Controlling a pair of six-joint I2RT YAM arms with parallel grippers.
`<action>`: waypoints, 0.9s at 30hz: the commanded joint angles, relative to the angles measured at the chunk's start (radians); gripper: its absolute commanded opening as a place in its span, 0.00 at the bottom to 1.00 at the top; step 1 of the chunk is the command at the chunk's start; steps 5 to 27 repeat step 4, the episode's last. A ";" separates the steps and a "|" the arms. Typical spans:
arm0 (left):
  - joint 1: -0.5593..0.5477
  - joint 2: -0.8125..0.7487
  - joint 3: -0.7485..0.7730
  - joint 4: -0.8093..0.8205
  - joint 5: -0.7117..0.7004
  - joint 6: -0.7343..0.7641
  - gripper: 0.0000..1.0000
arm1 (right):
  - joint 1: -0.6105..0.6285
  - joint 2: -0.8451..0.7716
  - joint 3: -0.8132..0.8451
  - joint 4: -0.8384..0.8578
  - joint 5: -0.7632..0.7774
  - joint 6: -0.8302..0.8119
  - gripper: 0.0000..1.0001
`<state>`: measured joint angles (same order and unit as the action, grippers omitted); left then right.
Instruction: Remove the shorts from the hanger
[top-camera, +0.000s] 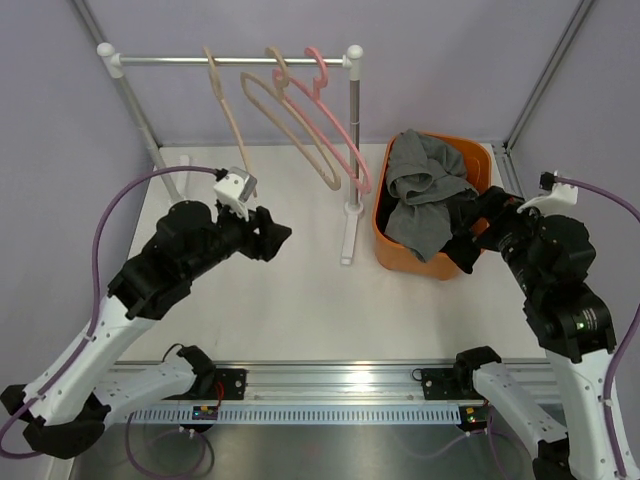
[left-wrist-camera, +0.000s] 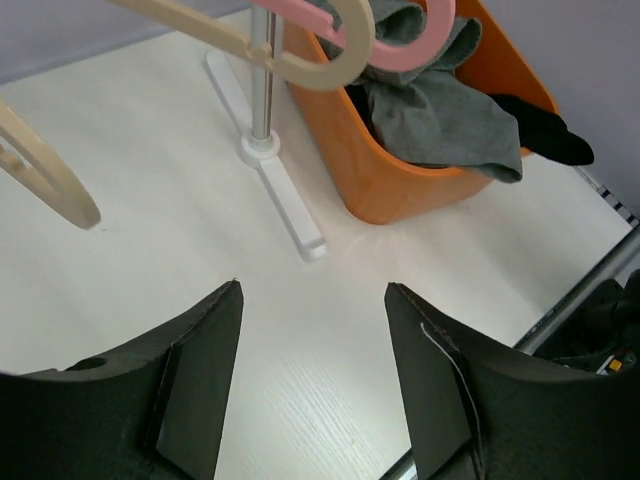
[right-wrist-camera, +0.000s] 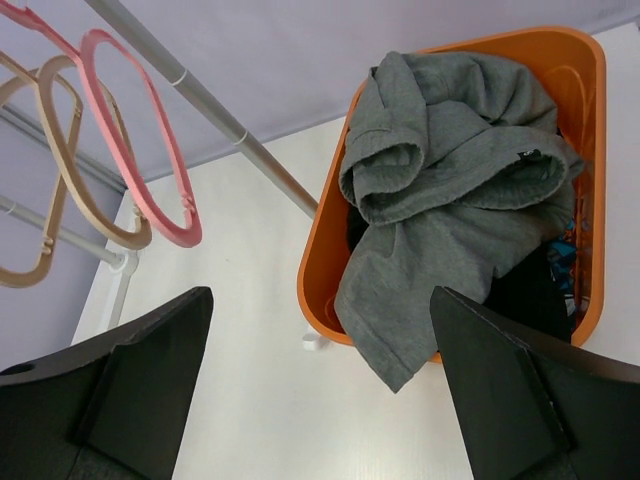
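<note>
- Lying crumpled on top of the pile in the orange basket, the grey shorts are off the hangers. One corner is draped over the basket rim.
- black shorts: tucked under and beside the grey pair, on the basket's right side in the right wrist view. The left wrist view shows a bit poking out over the rim.
- printed shorts: only a sliver of blue/orange print shows, btwn the black fabric & the basket wall. The rest is hidden.
- The basket stands on the white table, right of centre, just beside the rack's white foot.
- right gripper: hovers at the basket's near-right side w/ jaws spread wide. Nothing sits btwn them & they are clear of the fabric.
- rack post is upright & carries the rail.
- On the rail hang the pink hanger & two beige hangers, none w/ clothing on it.
- left gripper: over bare table, left of the rack foot, jaws parted approx halfway & holding nothing.
</note>
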<state>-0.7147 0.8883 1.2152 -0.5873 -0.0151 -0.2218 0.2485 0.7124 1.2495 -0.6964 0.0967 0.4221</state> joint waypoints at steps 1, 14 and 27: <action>-0.017 -0.055 -0.005 0.077 -0.029 -0.004 0.63 | -0.002 -0.016 0.041 -0.020 0.043 -0.020 1.00; -0.020 -0.068 0.000 0.069 -0.023 0.002 0.64 | -0.002 -0.010 0.047 -0.020 0.049 -0.014 1.00; -0.020 -0.068 0.000 0.069 -0.023 0.002 0.64 | -0.002 -0.010 0.047 -0.020 0.049 -0.014 1.00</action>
